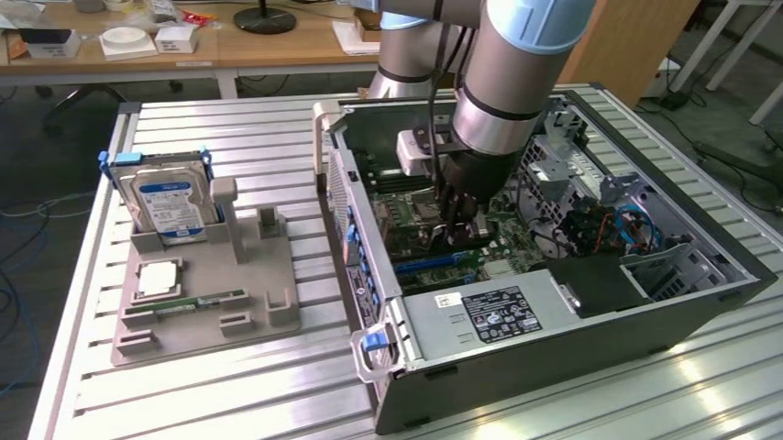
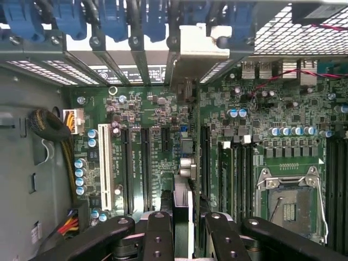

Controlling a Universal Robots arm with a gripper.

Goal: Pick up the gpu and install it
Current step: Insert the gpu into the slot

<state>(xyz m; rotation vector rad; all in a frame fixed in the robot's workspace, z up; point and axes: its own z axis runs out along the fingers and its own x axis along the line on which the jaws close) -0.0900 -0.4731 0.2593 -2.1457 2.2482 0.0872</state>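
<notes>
We see an open computer case [image 1: 538, 348] lying on a slatted metal table [image 1: 220, 128], its green motherboard [image 2: 255, 163] exposed. Inside it, the gripper [image 1: 463, 223] pinches the gpu [image 2: 184, 209], a thin dark card held edge-on above the board's expansion slots, its silvery bracket [image 2: 200, 51] by the case's rear wall. On the exterior view's left, a grey holder [image 1: 233, 302] carries an upright hard drive [image 1: 165, 203].

From my station I see a ribbed metal table [image 1: 245, 128] under even indoor light, with bright glare on its near right slats. Beyond it, on the far left, stands a wooden desk [image 1: 245, 50] carrying small white boxes [image 1: 128, 41] and a black round lamp base [image 1: 266, 18]. Grey floor [image 1: 746, 101] with cables lies on the far right.
</notes>
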